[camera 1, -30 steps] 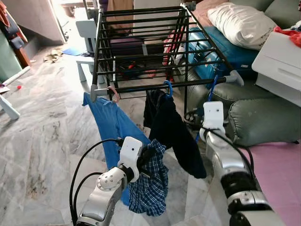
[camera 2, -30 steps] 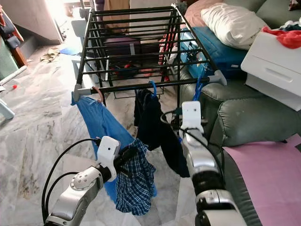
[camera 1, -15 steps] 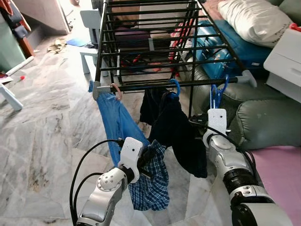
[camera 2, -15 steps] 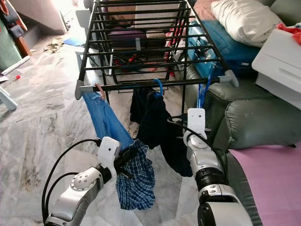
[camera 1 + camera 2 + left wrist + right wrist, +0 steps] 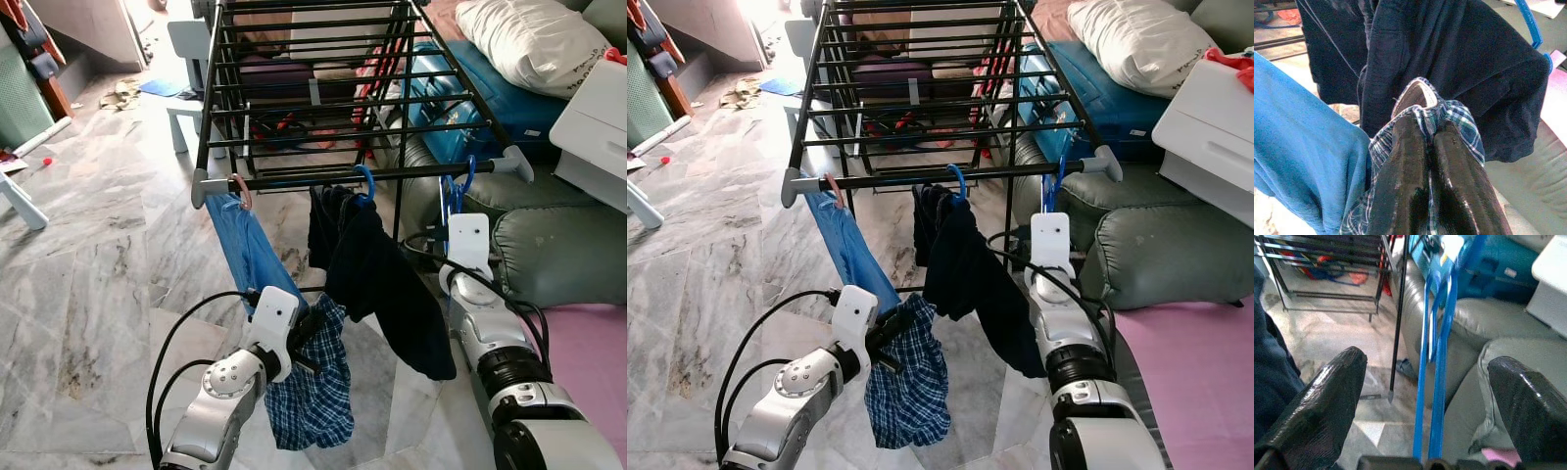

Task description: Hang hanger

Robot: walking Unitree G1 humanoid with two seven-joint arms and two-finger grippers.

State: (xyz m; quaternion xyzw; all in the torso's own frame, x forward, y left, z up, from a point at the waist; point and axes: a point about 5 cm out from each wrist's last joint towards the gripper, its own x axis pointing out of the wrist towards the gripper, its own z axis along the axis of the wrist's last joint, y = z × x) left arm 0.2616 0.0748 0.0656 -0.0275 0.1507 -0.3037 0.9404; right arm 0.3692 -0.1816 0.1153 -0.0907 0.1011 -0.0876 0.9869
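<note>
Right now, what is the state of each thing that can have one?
Left pincer: shut on plaid garment.
Right pincer: open around blue hangers, which hang on the rack.
Dark garment: hung on rack's front bar.
Blue garment: hung on the same bar.

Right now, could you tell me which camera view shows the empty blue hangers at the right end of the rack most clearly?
The right wrist view: the blue hangers hang between the open right tool's fingers, in front of the grey sofa. Both eye views show only their hooks on the drying rack, above the right wrist. The left wrist view catches a blue hanger's edge on the dark garment.
</note>
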